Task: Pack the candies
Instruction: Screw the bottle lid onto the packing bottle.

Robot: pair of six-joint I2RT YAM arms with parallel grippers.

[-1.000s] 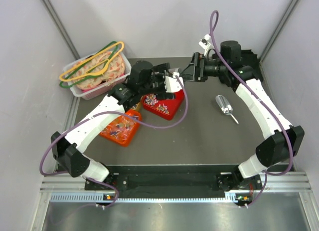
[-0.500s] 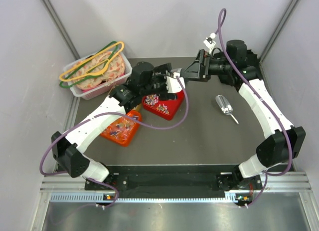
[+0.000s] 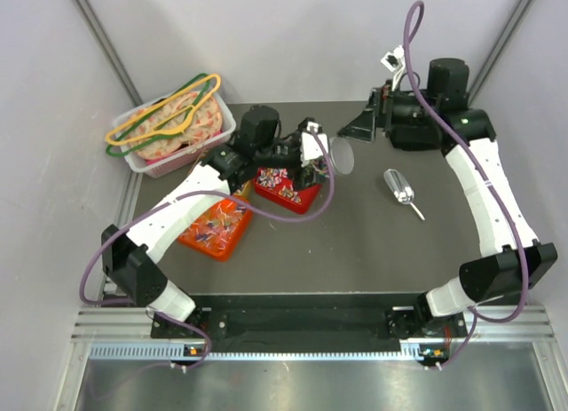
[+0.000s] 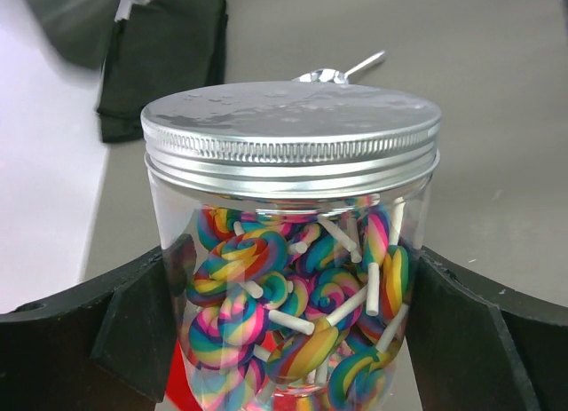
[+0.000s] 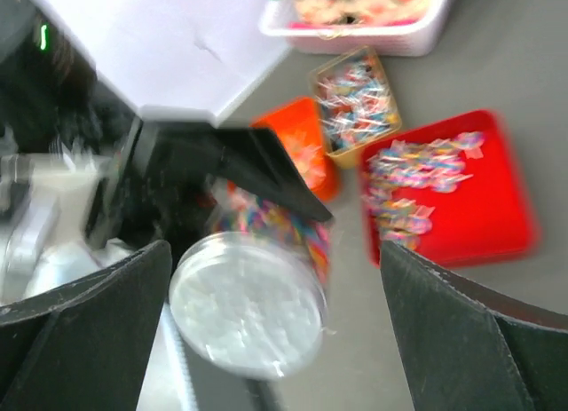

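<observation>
Right jaws pulled back from jar and open, left jaws gripping it, lollipops clear only at left wrist

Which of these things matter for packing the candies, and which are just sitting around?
Job: candy jar in the left gripper; candies in the red tray and orange tray; probably the scoop.
Lying about: white basket of pink-orange items with hangers.
</observation>
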